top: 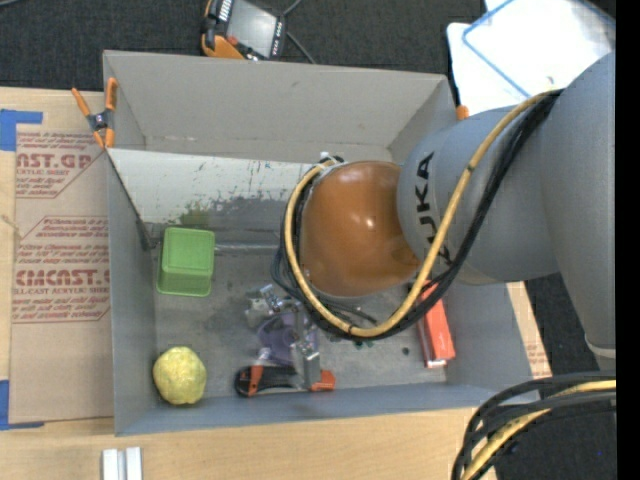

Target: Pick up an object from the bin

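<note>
One camera hangs above the grey bin point(270, 103), looking steeply down and tilted somewhat. The bin's far inner wall shows broadly, its near wall only as a thin edge. The camera is close: the bin spans most of the width. The arm point(545, 203) looms over the bin's right side, nearer the lens.
</note>
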Action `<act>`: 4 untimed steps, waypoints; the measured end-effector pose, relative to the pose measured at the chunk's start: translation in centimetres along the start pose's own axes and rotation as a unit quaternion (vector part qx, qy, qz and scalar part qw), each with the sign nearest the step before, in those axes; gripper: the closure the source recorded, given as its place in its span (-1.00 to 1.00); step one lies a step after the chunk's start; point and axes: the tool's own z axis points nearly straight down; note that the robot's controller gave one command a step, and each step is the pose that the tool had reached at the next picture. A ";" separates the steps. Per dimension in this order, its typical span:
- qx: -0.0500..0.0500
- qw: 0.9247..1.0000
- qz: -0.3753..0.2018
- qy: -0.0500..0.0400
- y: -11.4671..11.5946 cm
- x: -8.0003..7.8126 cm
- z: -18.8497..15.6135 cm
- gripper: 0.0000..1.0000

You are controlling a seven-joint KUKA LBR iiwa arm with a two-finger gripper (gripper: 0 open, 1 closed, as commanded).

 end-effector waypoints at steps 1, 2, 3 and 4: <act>-0.003 0.994 -0.108 0.005 2.3 -2.0 4.3 -1.00; 0.001 0.985 -0.172 -0.004 0.7 -0.5 7.0 -1.00; -0.004 0.991 -0.131 0.004 0.2 -1.8 7.2 1.00; -0.004 0.991 -0.131 0.004 0.2 -1.8 7.2 1.00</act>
